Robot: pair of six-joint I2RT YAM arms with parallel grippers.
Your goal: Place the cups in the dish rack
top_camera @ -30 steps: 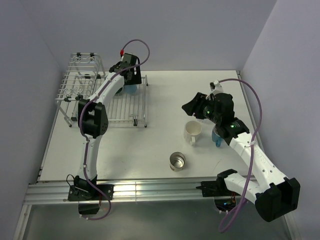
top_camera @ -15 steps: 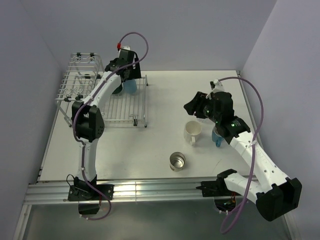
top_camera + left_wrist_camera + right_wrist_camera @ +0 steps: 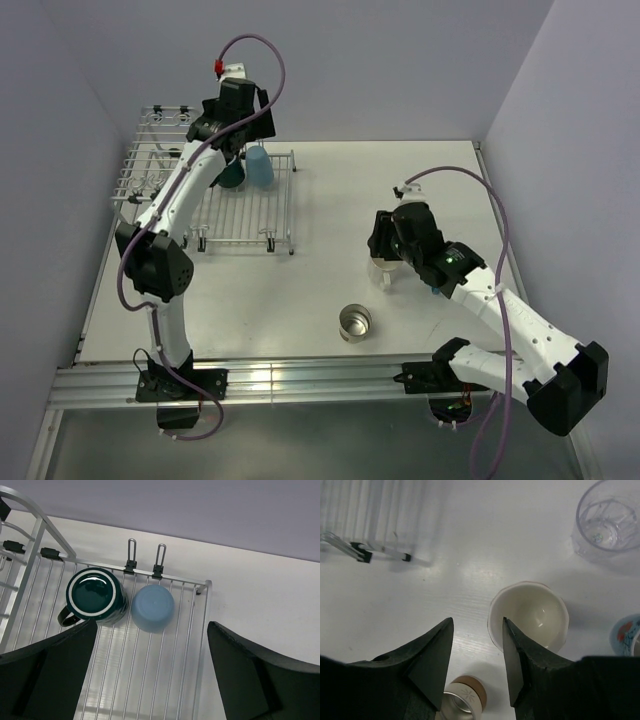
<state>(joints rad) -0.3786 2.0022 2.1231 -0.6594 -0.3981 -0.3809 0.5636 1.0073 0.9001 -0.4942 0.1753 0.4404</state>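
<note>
The blue tumbler (image 3: 152,607) and the dark teal mug (image 3: 95,595) stand upside down side by side at the far end of the dish rack (image 3: 165,680); both show in the top view, the tumbler (image 3: 259,165) and the mug (image 3: 232,173). My left gripper (image 3: 151,650) hangs open and empty above them (image 3: 232,140). My right gripper (image 3: 477,622) is open above the table, its right finger at the left rim of the cream mug (image 3: 530,612). The steel cup (image 3: 462,700) lies below, the clear glass (image 3: 610,520) at the top right, the blue mug (image 3: 627,635) at the right edge.
The rack (image 3: 245,210) sits at the table's far left, its taller basket section (image 3: 170,125) against the left wall. The steel cup (image 3: 354,322) stands near the front middle. The rack's near corner (image 3: 360,550) shows in the right wrist view. My right arm covers the blue mug from above.
My left gripper has lifted up and to the left off the blue tumbler, which stays on the rack. My right gripper has moved down over the cream mug.
</note>
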